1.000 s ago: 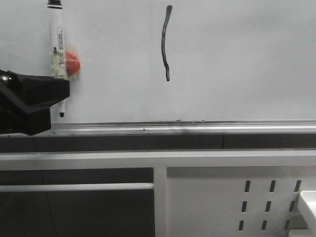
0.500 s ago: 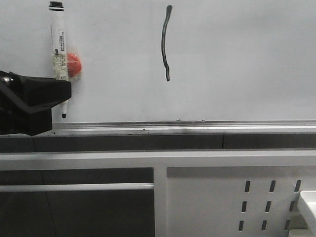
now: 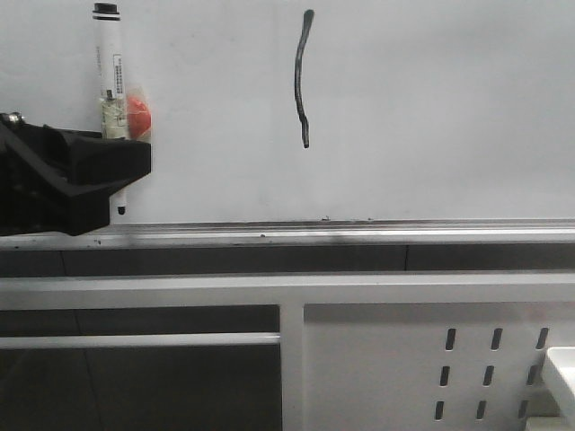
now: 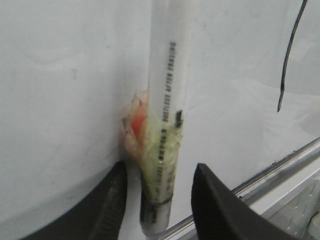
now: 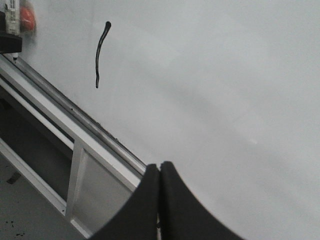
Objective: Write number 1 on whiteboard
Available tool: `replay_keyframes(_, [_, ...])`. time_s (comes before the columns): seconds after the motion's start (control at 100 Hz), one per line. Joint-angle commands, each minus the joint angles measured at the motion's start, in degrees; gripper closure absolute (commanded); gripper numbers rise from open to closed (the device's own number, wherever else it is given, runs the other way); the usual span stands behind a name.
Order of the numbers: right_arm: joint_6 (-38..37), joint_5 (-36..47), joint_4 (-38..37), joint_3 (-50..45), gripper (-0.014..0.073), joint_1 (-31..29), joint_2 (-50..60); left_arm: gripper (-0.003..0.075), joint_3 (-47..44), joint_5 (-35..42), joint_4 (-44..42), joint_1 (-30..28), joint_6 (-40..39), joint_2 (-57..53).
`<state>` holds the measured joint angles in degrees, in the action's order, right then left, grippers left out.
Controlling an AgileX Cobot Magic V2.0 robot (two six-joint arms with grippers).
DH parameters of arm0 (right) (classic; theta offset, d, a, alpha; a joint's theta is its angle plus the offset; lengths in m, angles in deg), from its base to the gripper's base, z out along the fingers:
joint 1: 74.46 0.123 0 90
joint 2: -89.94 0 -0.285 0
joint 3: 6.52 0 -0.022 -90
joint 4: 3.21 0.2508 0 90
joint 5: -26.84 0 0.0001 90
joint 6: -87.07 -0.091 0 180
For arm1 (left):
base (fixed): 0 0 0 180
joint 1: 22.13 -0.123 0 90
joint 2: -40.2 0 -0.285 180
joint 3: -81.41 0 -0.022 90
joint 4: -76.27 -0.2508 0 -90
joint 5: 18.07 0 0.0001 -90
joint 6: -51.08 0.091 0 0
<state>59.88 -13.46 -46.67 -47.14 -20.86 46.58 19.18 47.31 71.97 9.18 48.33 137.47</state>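
Observation:
The number 1 [image 3: 301, 81] is a wavy black stroke on the whiteboard [image 3: 431, 108]; it also shows in the left wrist view as the number 1 [image 4: 290, 55] and in the right wrist view as the number 1 [image 5: 100, 55]. A white marker pen [image 3: 111, 81] with a red blob [image 3: 137, 112] stands upright against the board, far to the left of the stroke. My left gripper [image 4: 159, 175] is open. Its jaws flank the lower end of the pen [image 4: 167, 100], with a gap on each side. My right gripper [image 5: 159, 167] is shut on nothing, facing bare board.
A silver ledge [image 3: 359, 229] runs along the board's bottom edge. Below it is a white metal frame panel [image 3: 404, 359] with slotted holes. A white object [image 3: 561, 368] pokes in at the lower right corner.
In the front view, my left gripper has shifted to the right and a little up, covering more of the pen. The pen and red blob have moved slightly right with it.

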Motion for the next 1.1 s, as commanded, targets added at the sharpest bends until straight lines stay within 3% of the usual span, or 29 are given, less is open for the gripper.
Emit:
replay_keyframes(0.0, [-0.02, 2.54, -2.64, 1.38, 0.0663, 0.08, 0.17, 0.0424, 1.12, 12.56, 0.79, 0.29, -0.67, -2.51])
replay_keyframes(0.54, [-0.02, 2.03, -2.64, 1.38, 0.0663, 0.08, 0.17, 0.043, -8.37, 12.56, 0.36, 0.29, 1.42, -11.16])
replay_keyframes(0.59, [-0.02, 1.55, -2.64, 1.38, 0.0663, 0.08, 0.17, 0.0477, -9.62, 12.56, 0.36, 0.29, 1.42, -12.85])
replay_keyframes(0.71, [-0.02, 4.72, -3.06, 1.3, 0.0663, 0.08, 2.02, 0.0742, -12.27, 12.56, 0.63, 0.29, 1.63, -17.93])
replay_keyframes(0.79, [-0.02, 8.68, -3.15, 1.3, 0.0663, 0.08, 4.75, 0.074, -13.75, 12.56, 1.23, 0.29, 2.75, -21.28])
replay_keyframes(0.89, [-0.02, 7.83, -2.78, 0.18, 0.0663, 0.08, 8.98, 0.074, -15.71, 12.36, 4.29, 0.29, 3.59, -23.53])
replay_keyframes(1.09, [-0.02, 11.58, -0.46, -11.98, 0.0663, -0.02, 22.18, 0.074, -17.24, 11.77, 6.53, 0.29, 3.92, -24.02])
